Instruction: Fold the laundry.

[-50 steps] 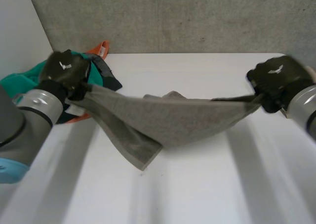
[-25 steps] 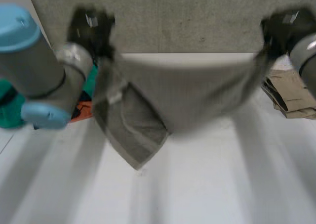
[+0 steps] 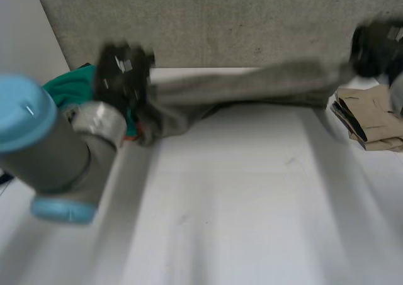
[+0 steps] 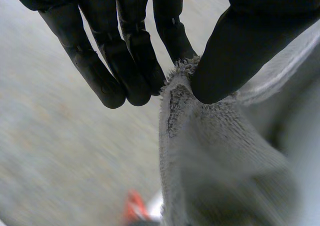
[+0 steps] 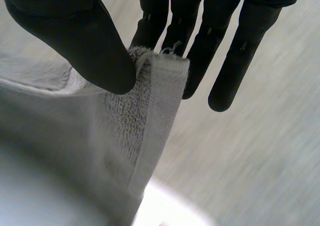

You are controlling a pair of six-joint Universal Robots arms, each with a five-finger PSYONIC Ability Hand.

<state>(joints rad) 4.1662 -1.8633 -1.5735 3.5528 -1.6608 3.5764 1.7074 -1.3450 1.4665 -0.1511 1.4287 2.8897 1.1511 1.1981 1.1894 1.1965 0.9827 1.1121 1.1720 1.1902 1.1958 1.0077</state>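
A grey towel (image 3: 264,83) stretched in a bunched band between the robot's two hands above the white worktop (image 3: 239,197). The left hand (image 3: 123,71) gripped one corner, pinching it between thumb (image 4: 235,51) and straight fingers (image 4: 125,71). The right hand (image 3: 378,46) nipped the far corner the same way, the hemmed edge turning over just beside its fingertips. The cloth sagged lowest below the left hand; whether that fold touched the worktop could not be told.

The towel looked like looped terry: soft, limp and light, with no stiffness to keep a shape once let go. Its rough pile probably gave the fingers good purchase, so slipping seemed a small risk, and nothing about it appeared fragile. The corners, or the firmer hem running from them, seemed the best places to hold, since a grip in the middle would likely leave the rest drooping in folds.

By count there was one towel, held by two hands at one corner each. One stack of folded beige cloth (image 3: 371,118) lay just below the right hand. One heap of unfolded clothes (image 3: 69,90), teal on top, sat beside the left hand, with one orange piece (image 4: 132,208) showing beneath that hand's fingertips.
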